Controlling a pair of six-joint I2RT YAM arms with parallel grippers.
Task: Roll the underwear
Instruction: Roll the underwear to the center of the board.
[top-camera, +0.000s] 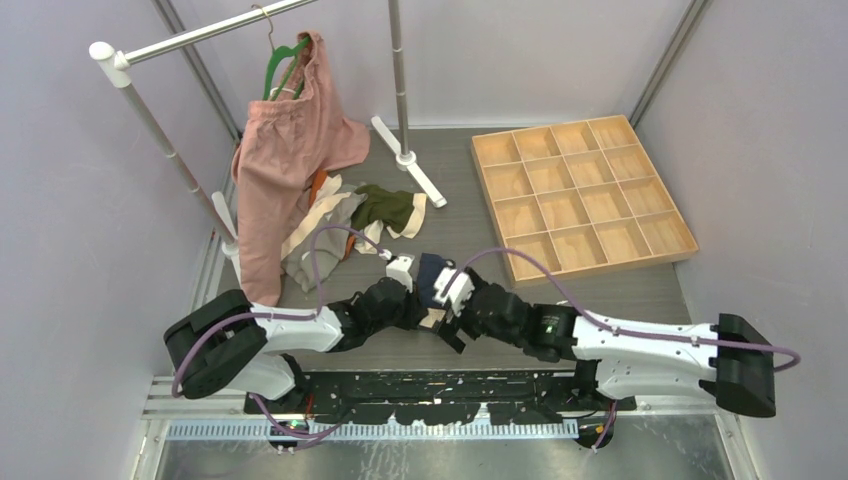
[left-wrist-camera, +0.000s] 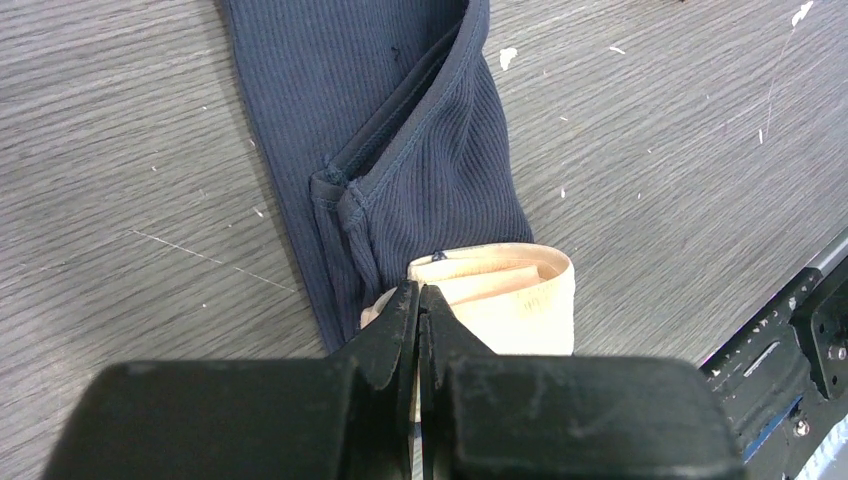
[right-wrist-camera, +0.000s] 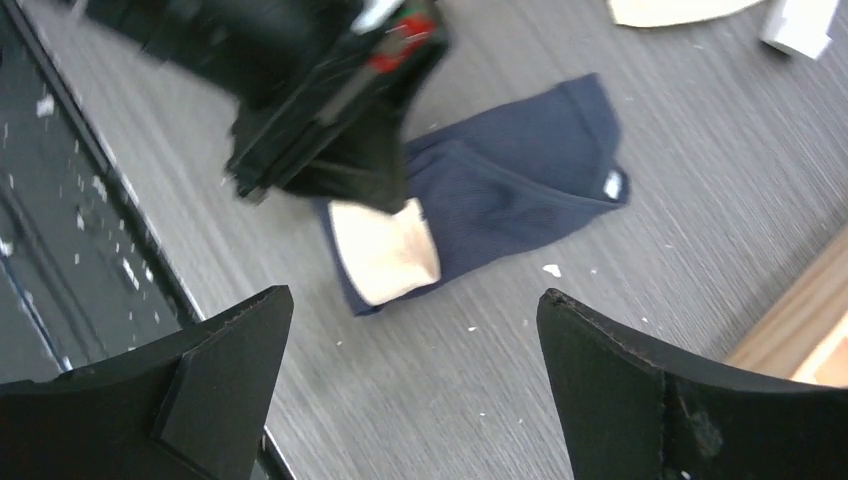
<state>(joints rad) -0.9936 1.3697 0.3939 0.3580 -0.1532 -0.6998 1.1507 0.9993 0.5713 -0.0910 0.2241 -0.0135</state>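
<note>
The navy underwear (top-camera: 432, 272) (left-wrist-camera: 400, 130) (right-wrist-camera: 520, 180) lies folded into a narrow strip on the grey table, with its cream waistband (left-wrist-camera: 510, 300) (right-wrist-camera: 385, 250) doubled over at the near end. My left gripper (left-wrist-camera: 420, 290) (top-camera: 425, 312) is shut on the left edge of that waistband, and a sliver of cream shows between the jaws. My right gripper (right-wrist-camera: 415, 293) (top-camera: 455, 320) hangs wide open above bare table just short of the waistband, touching nothing.
A pile of other underwear (top-camera: 345, 220), one olive green (top-camera: 385, 205), lies behind. A large pink garment (top-camera: 285, 160) hangs from a green hanger on the rack, whose white foot (top-camera: 415, 170) rests on the table. A wooden compartment tray (top-camera: 585, 195) (right-wrist-camera: 790, 350) stands to the right.
</note>
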